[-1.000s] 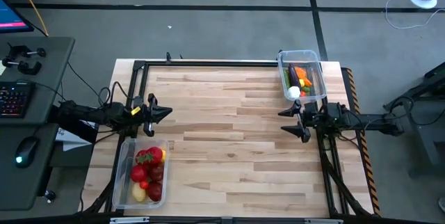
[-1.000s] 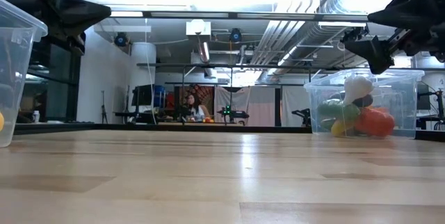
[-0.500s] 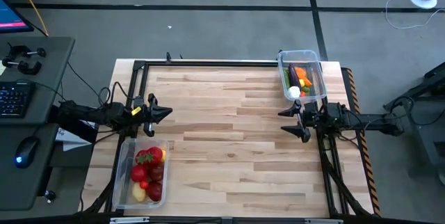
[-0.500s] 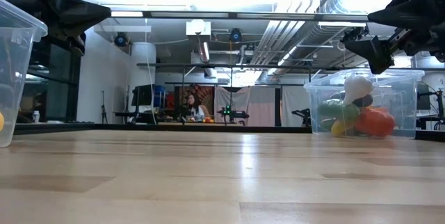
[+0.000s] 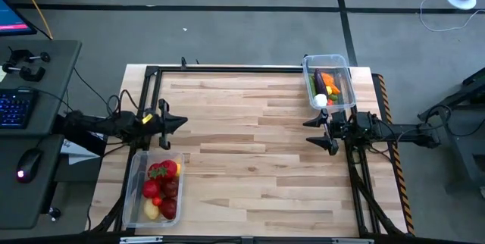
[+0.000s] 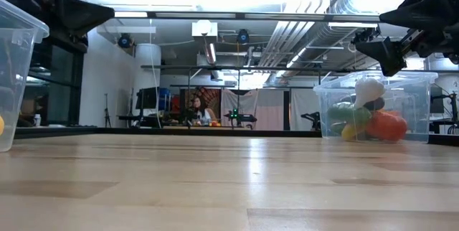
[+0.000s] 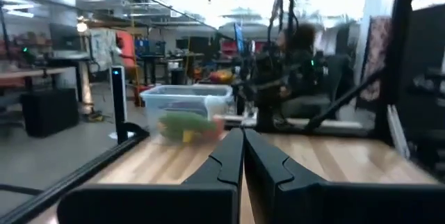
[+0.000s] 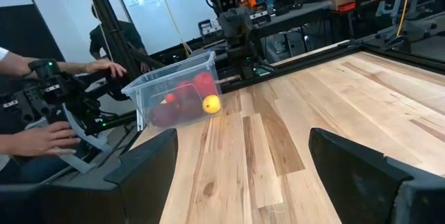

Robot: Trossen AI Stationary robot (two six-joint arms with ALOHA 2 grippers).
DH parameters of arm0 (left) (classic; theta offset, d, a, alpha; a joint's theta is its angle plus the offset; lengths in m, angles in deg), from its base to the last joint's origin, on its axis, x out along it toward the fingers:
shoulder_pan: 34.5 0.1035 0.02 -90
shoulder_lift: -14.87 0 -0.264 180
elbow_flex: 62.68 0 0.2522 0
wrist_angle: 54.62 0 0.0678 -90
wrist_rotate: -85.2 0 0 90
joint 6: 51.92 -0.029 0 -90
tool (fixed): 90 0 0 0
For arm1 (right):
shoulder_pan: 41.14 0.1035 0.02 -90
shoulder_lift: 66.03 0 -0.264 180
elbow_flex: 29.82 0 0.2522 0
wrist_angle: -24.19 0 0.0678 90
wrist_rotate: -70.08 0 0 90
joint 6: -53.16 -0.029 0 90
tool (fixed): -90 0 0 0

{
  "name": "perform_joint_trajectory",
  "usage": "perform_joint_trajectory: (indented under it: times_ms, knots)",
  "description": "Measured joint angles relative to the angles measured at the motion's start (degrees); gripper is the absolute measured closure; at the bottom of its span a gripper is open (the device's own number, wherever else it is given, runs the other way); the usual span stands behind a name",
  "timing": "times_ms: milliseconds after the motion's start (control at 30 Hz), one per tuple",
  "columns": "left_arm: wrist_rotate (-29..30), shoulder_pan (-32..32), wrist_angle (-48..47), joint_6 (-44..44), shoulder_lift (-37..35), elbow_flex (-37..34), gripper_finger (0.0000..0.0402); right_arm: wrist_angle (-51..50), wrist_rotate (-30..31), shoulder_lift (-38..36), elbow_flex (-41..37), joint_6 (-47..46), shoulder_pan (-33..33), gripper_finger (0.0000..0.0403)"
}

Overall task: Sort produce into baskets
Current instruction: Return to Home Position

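Observation:
A clear basket (image 5: 154, 189) at the table's near left holds red apples and strawberries with yellow lemons; the right wrist view shows it too (image 8: 177, 95). A second clear basket (image 5: 329, 82) at the far right holds green, orange, purple and white produce, also seen across the table (image 6: 376, 109) (image 7: 186, 113). My left gripper (image 5: 184, 122) (image 7: 243, 132) hovers shut at the table's left edge, just beyond the fruit basket. My right gripper (image 5: 309, 131) (image 8: 243, 161) hovers open at the right edge, just nearer than the vegetable basket. Both point level toward the table's middle, holding nothing.
Bare wood (image 5: 250, 145) stretches between the two arms. A black frame rail (image 5: 227, 68) runs along the table's far edge and sides. A desk with a keyboard and mouse (image 5: 15, 107) stands left of the table, where a person's hands (image 8: 42, 137) show.
My left gripper has rolled a little about its own pointing line while staying in place, still shut. Nothing else has moved.

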State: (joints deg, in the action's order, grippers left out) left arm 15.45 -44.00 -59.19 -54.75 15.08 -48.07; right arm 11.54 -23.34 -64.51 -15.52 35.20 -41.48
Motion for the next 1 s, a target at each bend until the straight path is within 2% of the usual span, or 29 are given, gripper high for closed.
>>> perform_joint_trajectory:
  times_ms: [67,267,467,1000]
  knots:
    - [-2.36,1.12,-1.2,-0.86,0.0,0.0,0.0401,0.0,0.0,0.0,0.0,0.01,0.0,0.0086]
    - [-10.72,6.25,-7.33,6.57,0.01,-0.11,0.0401,0.0,0.0,0.0,0.0,-0.01,0.0,0.0086]
    - [-17.74,9.95,-8.49,4.69,0.0,-0.11,0.0401,0.0,0.0,0.02,0.0,-0.01,0.0,0.0086]
    - [-18.18,10.27,-8.5,8.69,0.13,-0.11,0.0401,0.02,0.0,0.0,-0.01,-0.01,0.0,0.0086]
